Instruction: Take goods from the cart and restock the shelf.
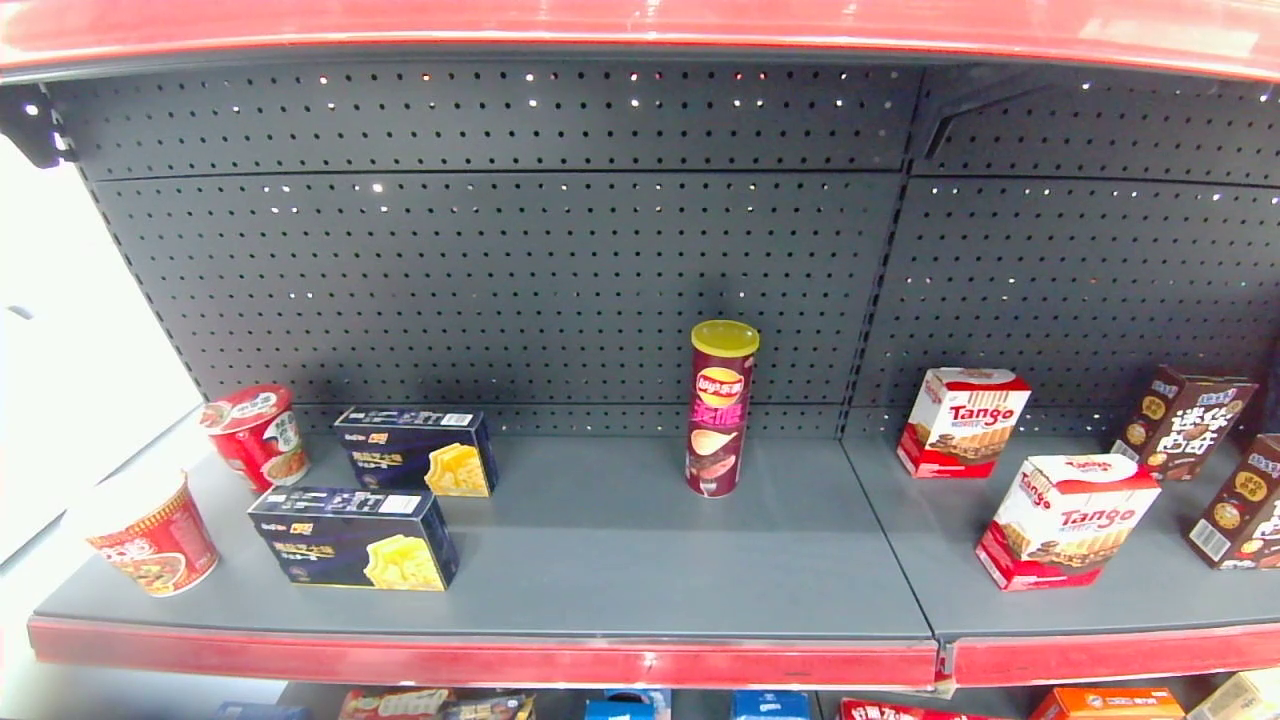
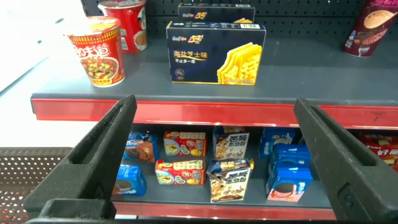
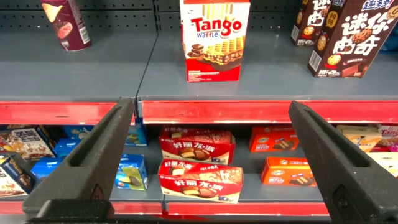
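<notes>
Up on the grey shelf [image 1: 600, 560], a chip can [image 1: 720, 410] stands upright, noodle cups [image 1: 150, 535] and cheese-snack boxes [image 1: 355, 538] to its left, wafer boxes [image 1: 1065, 520] to its right. The left hand [image 2: 214, 102] and right hand [image 3: 211, 104] hang spread wide, empty, facing the shelf's red edge.

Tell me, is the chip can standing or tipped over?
Upright: the can stands on its base on the shelf, with its yellow lid on top.

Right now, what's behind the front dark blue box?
A second dark blue box, apart from the front box, then the pegboard back panel. In the left wrist view the front box covers all but its top.
</notes>
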Controlling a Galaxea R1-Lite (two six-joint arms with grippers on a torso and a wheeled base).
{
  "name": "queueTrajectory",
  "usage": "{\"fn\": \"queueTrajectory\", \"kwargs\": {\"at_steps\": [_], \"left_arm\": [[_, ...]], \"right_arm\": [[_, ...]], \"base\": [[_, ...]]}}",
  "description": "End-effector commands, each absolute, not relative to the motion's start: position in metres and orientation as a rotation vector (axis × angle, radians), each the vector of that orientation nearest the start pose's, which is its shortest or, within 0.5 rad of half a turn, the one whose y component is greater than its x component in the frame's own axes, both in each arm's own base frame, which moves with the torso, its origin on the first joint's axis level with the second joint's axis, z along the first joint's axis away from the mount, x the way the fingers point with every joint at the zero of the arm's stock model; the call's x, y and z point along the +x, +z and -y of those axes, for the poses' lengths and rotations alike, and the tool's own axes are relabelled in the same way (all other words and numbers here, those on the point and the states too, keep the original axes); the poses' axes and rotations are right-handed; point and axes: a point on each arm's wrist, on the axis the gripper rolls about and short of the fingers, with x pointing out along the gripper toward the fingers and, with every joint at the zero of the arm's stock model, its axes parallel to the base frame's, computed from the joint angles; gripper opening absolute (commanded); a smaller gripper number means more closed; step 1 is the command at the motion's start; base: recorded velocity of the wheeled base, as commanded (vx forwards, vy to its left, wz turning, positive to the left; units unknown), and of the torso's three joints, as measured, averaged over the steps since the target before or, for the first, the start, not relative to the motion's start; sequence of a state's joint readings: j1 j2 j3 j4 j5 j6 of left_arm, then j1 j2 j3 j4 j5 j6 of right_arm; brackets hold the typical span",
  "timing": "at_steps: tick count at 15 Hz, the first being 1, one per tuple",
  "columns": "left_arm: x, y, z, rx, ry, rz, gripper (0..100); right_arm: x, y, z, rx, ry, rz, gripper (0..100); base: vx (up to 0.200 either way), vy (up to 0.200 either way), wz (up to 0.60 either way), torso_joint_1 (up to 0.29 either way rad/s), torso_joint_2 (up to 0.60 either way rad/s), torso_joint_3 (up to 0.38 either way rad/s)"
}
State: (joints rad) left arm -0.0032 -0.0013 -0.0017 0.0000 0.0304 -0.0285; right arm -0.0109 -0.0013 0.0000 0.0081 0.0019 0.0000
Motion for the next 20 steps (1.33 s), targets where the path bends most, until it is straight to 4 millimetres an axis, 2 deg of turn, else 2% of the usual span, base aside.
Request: {"fn": "queueTrajectory", "kwargs": {"at_steps": [1, 20], "left_arm": [[-0.0229, 0.0759, -0.0008, -0.029, 0.028, 0.002, 100], [-0.0229, 0.0759, -0.0008, -0.029, 0.028, 0.002, 100]], "right_arm": [[-0.0228, 0.0747, -0.0003, 0.000, -0.009, -0.008, 100], [-0.0228, 0.0747, -0.0003, 0.000, -0.009, -0.008, 100]], "base": [[0.000, 0.000, 0.00, 0.000, 0.00, 0.000], [0.000, 0.000, 0.00, 0.000, 0.00, 0.000]]}}
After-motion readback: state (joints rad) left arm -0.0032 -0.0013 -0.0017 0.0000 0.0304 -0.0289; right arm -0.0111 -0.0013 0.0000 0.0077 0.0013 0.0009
